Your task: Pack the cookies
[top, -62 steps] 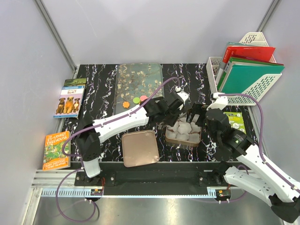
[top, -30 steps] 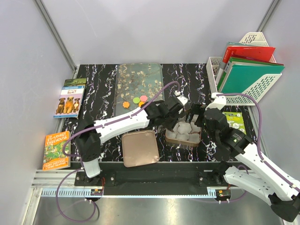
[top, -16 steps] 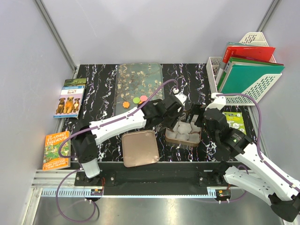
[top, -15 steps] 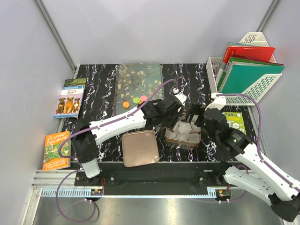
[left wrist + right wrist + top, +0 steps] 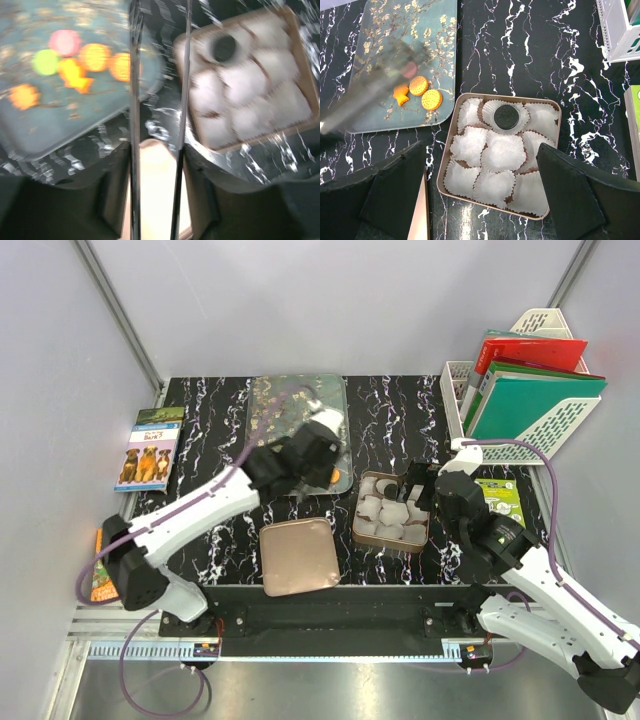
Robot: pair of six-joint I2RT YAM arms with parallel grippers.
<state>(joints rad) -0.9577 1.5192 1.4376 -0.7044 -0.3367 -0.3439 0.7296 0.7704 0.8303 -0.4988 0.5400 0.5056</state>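
Left gripper (image 5: 160, 15) blurred, fingers apart, empty; tray (image 5: 385, 30) cookies (image 5: 418, 85) partly masked by it. Right gripper (image 5: 481, 147) spread wide. Dark cookie (image 5: 506, 116) noted at 12 o'clock in tin (image 5: 390, 545).

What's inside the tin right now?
The tin holds white crinkled paper cups; one dark brown cookie sits in a back-row cup. The other cups look empty, though their folds hide the tin's floor.
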